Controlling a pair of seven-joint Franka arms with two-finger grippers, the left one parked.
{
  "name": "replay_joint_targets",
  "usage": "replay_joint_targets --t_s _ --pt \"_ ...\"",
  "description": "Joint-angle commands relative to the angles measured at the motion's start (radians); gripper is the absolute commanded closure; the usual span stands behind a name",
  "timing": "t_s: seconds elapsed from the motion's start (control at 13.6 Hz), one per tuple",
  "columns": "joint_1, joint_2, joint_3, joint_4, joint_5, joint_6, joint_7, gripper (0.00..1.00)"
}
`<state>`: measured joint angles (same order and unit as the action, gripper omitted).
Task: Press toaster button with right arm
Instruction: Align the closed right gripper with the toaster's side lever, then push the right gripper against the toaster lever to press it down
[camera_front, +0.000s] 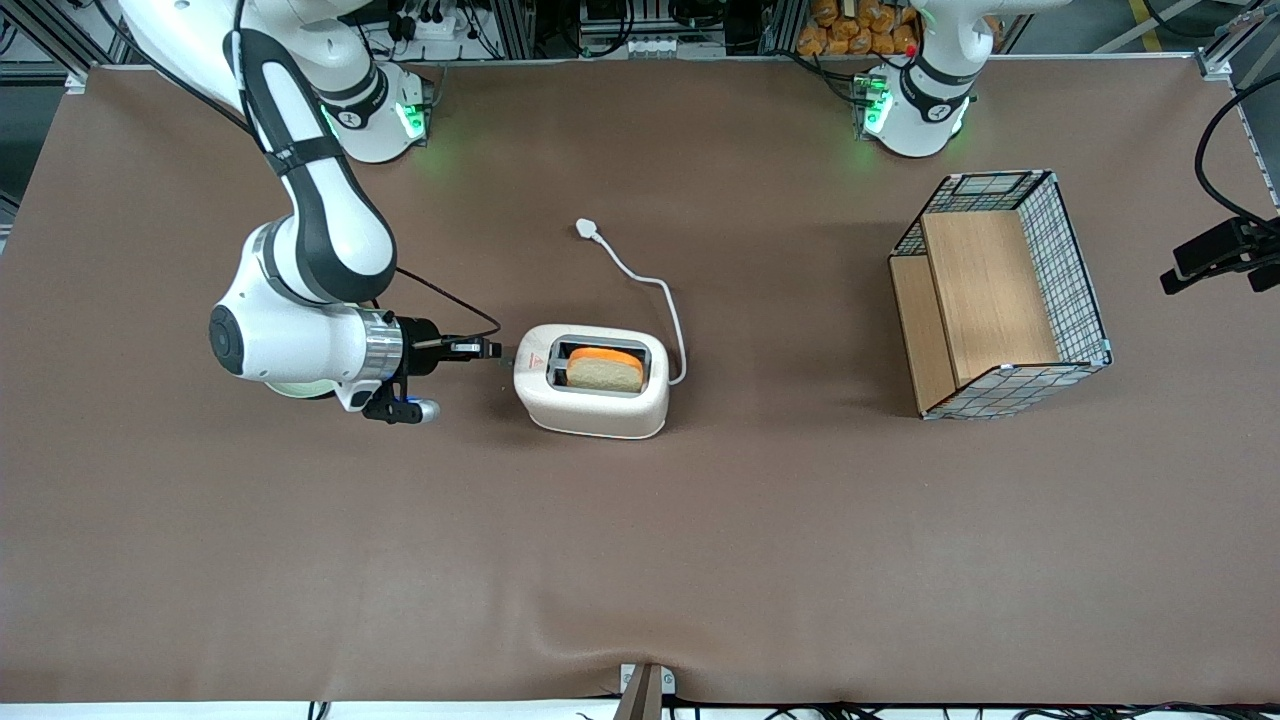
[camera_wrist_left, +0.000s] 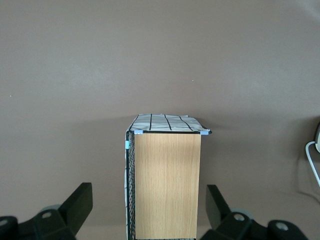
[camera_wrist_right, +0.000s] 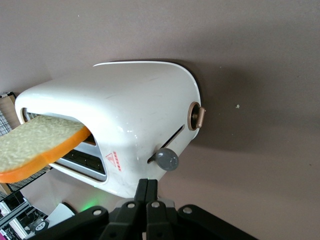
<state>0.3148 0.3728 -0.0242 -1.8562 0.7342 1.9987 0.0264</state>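
Button close ahead of our closed pincer

Button (camera_wrist_right: 167, 159) was a small grey knob on a slot in the narrow end of the toaster (camera_front: 592, 380), the end that faced the working arm. We judged it stiff and smooth: a lever to be pushed along its slot, not gripped. It would likely resist, then give. Our fingertips could slide off its rounded face if we met it off centre.

The toaster looked like light plastic, standing loose near the middle of the table (camera_front: 300, 560). A sideways shove might skate it along the cloth, so we judged the push should go down the slot.

Our gripper (camera_front: 492, 349), on the right arm (camera_front: 300, 340), slanted downward and pointed at that narrow end, its fingers pressed together into one narrow tip. The tip sat just beside the toaster, very near the knob. We could not tell if it touched.

A slice of bread (camera_front: 605, 370) stood up out of the slot on top.
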Motion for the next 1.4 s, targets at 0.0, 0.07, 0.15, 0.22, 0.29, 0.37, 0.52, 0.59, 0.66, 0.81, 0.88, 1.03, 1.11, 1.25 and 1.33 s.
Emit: replay_joint_targets --t_s 0.0,0.07,0.15,0.22,0.29,0.37,0.52,0.59,0.66,0.81,0.88,1.03,1.11,1.25,1.33 --pt "0.000 0.020 0.004 -0.005 0.033 0.035 -0.029 1.00" --pt "0.004 0.021 0.004 -0.005 0.033 0.040 -0.029 1.00" --pt "0.009 0.021 0.004 -0.005 0.033 0.040 -0.029 1.00" --pt "0.007 0.023 0.004 -0.005 0.033 0.040 -0.029 1.00" --pt "0.007 0.031 0.004 -0.005 0.033 0.042 -0.029 1.00" --pt "0.009 0.037 0.004 -0.003 0.033 0.054 -0.029 1.00" --pt "0.021 0.047 0.004 -0.003 0.033 0.072 -0.029 1.00" --pt "0.020 0.051 0.004 -0.003 0.033 0.077 -0.029 1.00" --pt "0.020 0.058 0.004 -0.003 0.033 0.080 -0.029 1.00" --pt "0.018 0.070 0.004 -0.003 0.033 0.089 -0.031 1.00" --pt "0.018 0.075 0.004 -0.003 0.033 0.097 -0.031 1.00" --pt "0.017 0.084 0.004 -0.003 0.034 0.098 -0.031 1.00" --pt "0.017 0.087 0.004 -0.003 0.034 0.098 -0.031 1.00" --pt "0.012 0.100 0.004 -0.005 0.040 0.103 -0.063 1.00" --pt "0.009 0.112 0.004 -0.005 0.057 0.103 -0.083 1.00"
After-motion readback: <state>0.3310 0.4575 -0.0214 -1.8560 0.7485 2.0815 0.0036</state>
